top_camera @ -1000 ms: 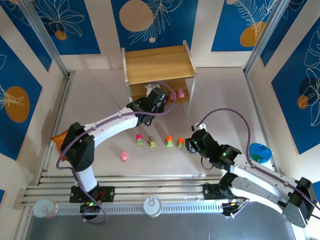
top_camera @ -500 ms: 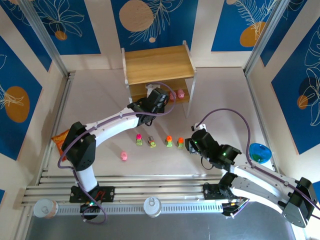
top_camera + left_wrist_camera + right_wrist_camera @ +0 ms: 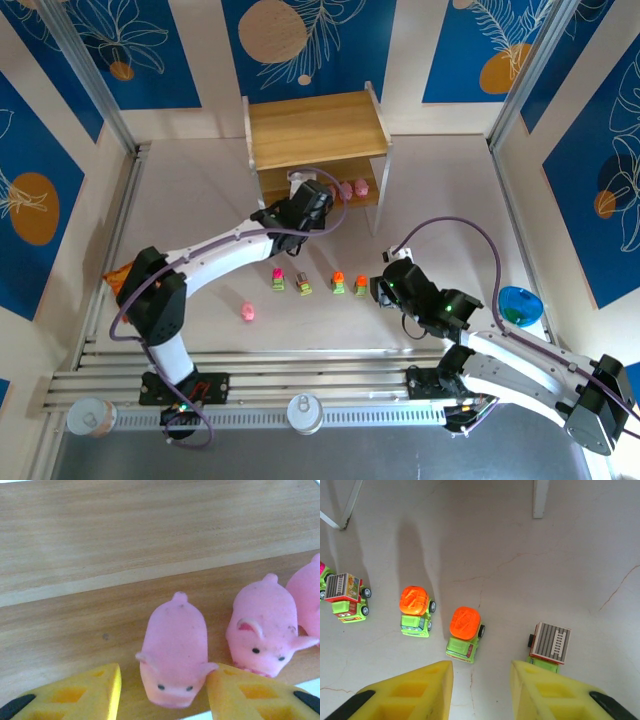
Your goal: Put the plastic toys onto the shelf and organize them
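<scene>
Now finds the left gripper (image 3: 164,672) spread at the lower board of the shelf (image 3: 75,630), with a pink pig figurine (image 3: 175,645) standing on the wood between its yellow fingers (image 3: 90,690). Shows a clear gap beside the finger on the left of the wrist view; seems to brush the pig's ear at the other finger, without pinching. Places a second pink pig (image 3: 262,630) just beyond that finger and a third pig (image 3: 306,595) further out, at the frame's edge. Finds the right gripper (image 3: 481,672) parted too, gripping nothing, with bare table (image 3: 485,545) between its fingers. Puts an orange-topped car (image 3: 465,632) just ahead of the gap, a second orange-topped car (image 3: 415,611) ahead and to the left, and a grey-slatted car (image 3: 549,647) right at the tip of the right-hand finger; cannot tell whether touching. Sets a grey-topped car (image 3: 347,597) far off to the left. From above, spots one pink figurine (image 3: 247,312) alone on the table, well apart from both grippers.
</scene>
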`<state>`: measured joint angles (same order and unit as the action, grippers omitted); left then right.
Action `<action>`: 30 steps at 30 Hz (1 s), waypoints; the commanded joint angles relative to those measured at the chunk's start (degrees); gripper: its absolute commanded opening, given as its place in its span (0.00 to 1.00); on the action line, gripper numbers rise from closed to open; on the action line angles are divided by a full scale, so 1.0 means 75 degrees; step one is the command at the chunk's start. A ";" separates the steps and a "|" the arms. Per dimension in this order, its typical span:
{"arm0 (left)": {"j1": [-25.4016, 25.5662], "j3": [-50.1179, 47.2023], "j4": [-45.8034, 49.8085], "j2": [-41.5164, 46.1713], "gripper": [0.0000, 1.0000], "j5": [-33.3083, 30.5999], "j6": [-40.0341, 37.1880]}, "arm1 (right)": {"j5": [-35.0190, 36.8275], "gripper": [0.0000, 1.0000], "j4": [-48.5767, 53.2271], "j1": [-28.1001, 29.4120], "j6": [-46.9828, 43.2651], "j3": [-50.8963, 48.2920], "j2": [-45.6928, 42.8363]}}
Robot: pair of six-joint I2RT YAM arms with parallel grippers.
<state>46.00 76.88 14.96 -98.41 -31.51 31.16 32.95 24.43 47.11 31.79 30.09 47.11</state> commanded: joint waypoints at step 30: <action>0.2082 -0.3025 0.0643 0.3088 0.50 -0.1378 0.0817 | -0.0074 0.36 -0.0052 -0.0037 0.0010 0.0032 -0.0088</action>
<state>59.94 56.64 16.45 -78.41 -37.10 34.85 32.95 24.43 47.11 31.79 30.09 47.11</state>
